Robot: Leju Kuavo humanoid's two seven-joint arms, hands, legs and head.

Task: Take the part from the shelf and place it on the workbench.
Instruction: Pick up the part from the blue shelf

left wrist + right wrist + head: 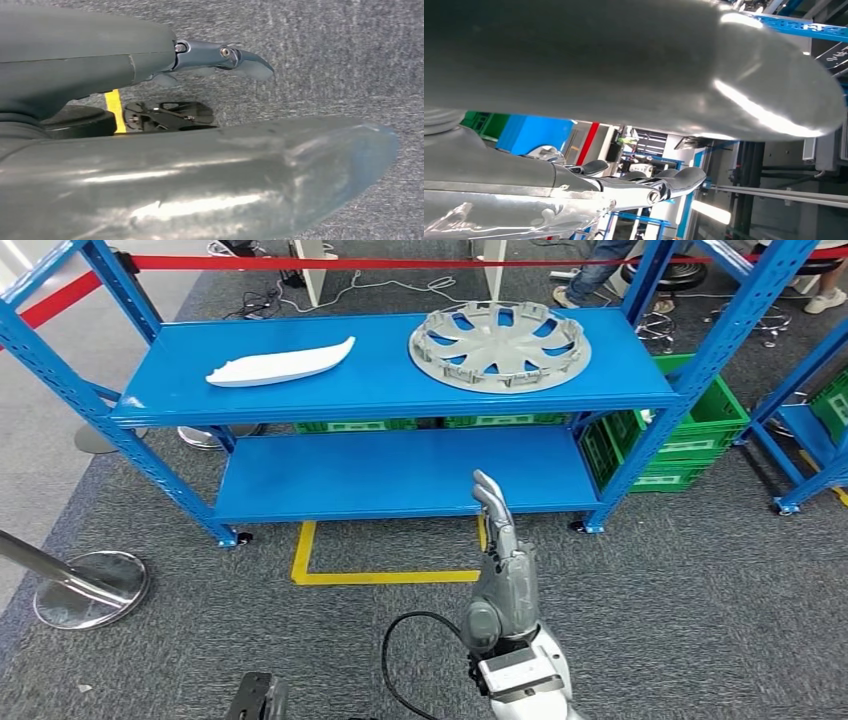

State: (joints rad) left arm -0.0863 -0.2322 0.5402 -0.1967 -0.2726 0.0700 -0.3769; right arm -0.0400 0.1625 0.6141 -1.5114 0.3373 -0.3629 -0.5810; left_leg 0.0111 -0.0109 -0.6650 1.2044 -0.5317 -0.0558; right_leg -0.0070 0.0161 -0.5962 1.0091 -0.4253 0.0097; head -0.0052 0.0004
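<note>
A white elongated part (282,363) lies on the left of the top board of the blue shelf (390,400). A round grey wheel cover (499,344) lies on the right of the same board. My right hand (505,570) is raised in front of the lower board, fingers stretched out and holding nothing, well short of both parts. In the right wrist view its thumb (624,75) and fingers (674,182) stand apart. My left hand (165,165) hangs over the grey carpet, thumb and fingers (225,55) apart, with nothing in it.
Green crates (700,430) stand behind the shelf's right end. A yellow tape mark (380,575) is on the carpet before the shelf. A stanchion base (90,587) sits at the left, another blue rack (810,430) at the right. A red barrier tape (400,262) and people's feet (590,285) are beyond.
</note>
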